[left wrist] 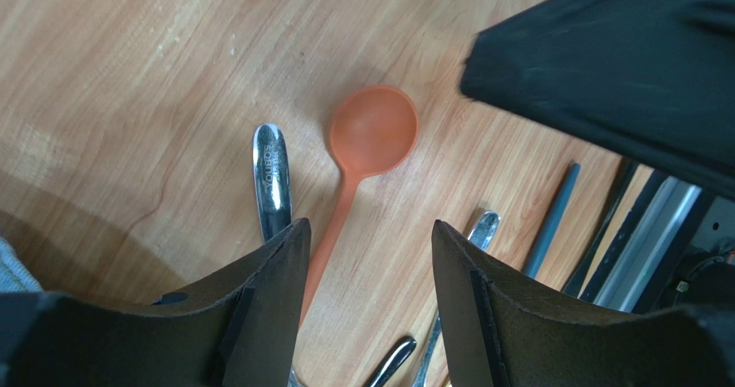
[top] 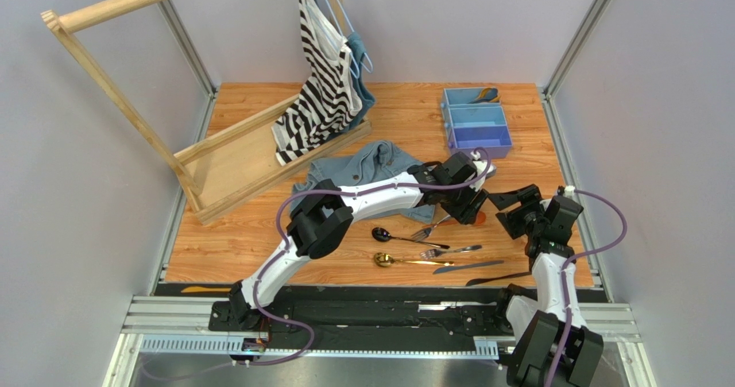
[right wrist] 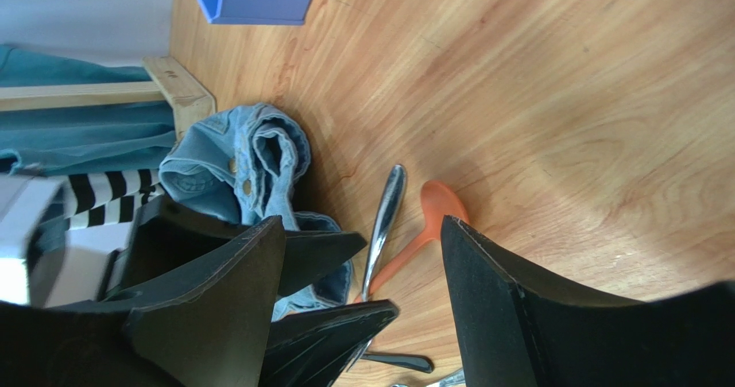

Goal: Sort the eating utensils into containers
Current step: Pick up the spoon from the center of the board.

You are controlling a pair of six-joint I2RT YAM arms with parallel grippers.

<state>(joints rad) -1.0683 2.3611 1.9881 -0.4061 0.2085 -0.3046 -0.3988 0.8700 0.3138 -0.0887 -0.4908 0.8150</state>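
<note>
Robot lab test cell: plain grey walls (top: 69, 232), aluminium frame posts (top: 179, 34), wooden tabletop (top: 233, 241), mounting rail (top: 172, 318) at edge

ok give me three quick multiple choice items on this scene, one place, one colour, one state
1. Where on the table is the light blue tray? A: near edge. B: far right part. C: left edge.
2. What colour is the spoon lying between the fingers of the left gripper? A: blue. B: yellow. C: orange.
3. How is the left gripper? A: open. B: shut on a fork. C: out of view.
Answers: B, the top view shows it far back and right of centre. C, the left wrist view shows an orange bowl. A, its jaws stand apart either side of the spoon's handle.
</note>
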